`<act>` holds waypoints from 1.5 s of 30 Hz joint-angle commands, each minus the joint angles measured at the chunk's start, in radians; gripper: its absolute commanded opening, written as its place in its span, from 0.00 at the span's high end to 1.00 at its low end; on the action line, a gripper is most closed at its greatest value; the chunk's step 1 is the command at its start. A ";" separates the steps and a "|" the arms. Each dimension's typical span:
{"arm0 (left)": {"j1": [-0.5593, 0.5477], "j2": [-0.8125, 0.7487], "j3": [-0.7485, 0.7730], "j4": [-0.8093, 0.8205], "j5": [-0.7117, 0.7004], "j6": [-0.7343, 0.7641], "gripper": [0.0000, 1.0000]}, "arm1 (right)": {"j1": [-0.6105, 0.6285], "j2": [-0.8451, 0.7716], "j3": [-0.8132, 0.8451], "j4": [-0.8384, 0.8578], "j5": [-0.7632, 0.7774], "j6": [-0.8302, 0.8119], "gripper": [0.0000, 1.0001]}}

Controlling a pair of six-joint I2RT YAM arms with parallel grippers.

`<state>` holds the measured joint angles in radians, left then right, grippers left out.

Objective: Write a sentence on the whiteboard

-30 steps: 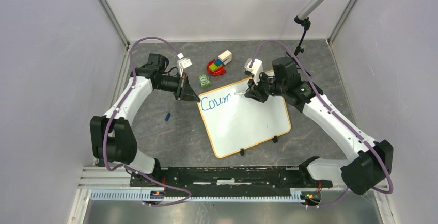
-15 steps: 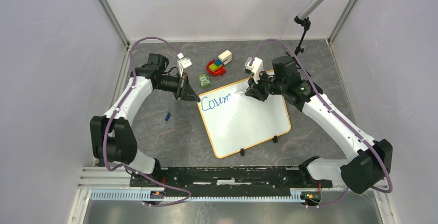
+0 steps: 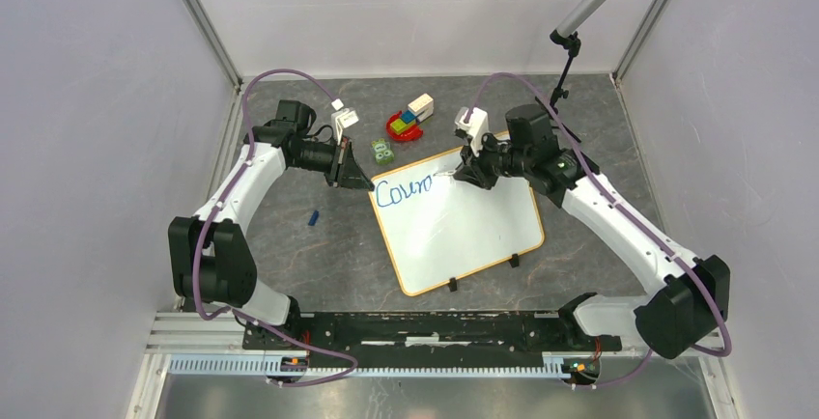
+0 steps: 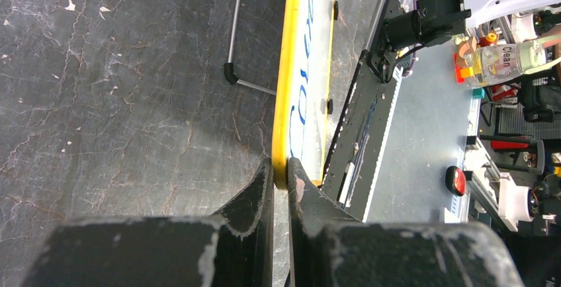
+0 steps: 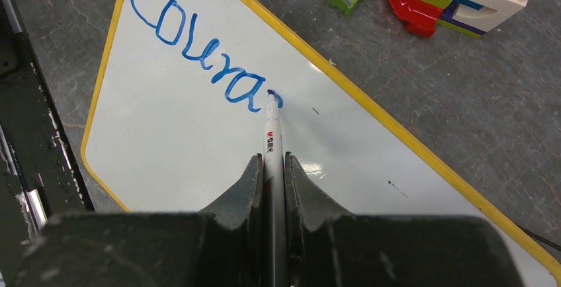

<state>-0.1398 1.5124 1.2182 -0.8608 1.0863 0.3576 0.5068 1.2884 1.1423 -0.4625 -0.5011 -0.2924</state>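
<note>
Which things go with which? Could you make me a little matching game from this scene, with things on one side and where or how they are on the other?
Things:
1. left tool
2. right tool
3. blue writing
4. brick toy

Places or states:
A. on the table, beyond the whiteboard
B. shut on the marker
C. along the whiteboard's far edge
D. shut on the whiteboard's yellow rim

Pairs: 1-D, 2-B, 3-C, 4-A.

One whiteboard is seen, with two black clips on its edge. Five blue letters are written on it. One pen is counted. One green toy, one pile of bricks and one small blue bit are found. Two robot arms are counted.
</note>
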 commanded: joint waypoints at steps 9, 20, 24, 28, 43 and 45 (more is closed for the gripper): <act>-0.034 0.015 0.008 -0.001 0.003 0.001 0.98 | 0.003 -0.046 -0.058 -0.016 0.037 -0.037 1.00; -0.034 0.012 0.007 -0.001 0.006 0.001 0.98 | -0.017 -0.030 0.007 -0.036 0.069 -0.057 1.00; -0.034 0.012 0.008 -0.001 0.006 0.001 0.98 | -0.018 -0.015 0.035 -0.026 0.070 -0.052 1.00; -0.034 0.010 0.007 -0.001 0.005 0.003 0.98 | -0.018 0.001 0.054 -0.021 0.056 -0.048 1.00; -0.034 0.016 0.009 -0.001 0.001 0.003 0.98 | -0.019 -0.047 -0.044 -0.043 0.045 -0.060 1.00; -0.034 0.017 0.009 -0.001 0.001 0.003 0.98 | -0.019 -0.056 -0.058 -0.049 0.037 -0.059 1.00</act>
<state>-0.1398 1.5124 1.2182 -0.8608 1.0809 0.3576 0.4946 1.2564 1.1187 -0.4953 -0.4725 -0.3363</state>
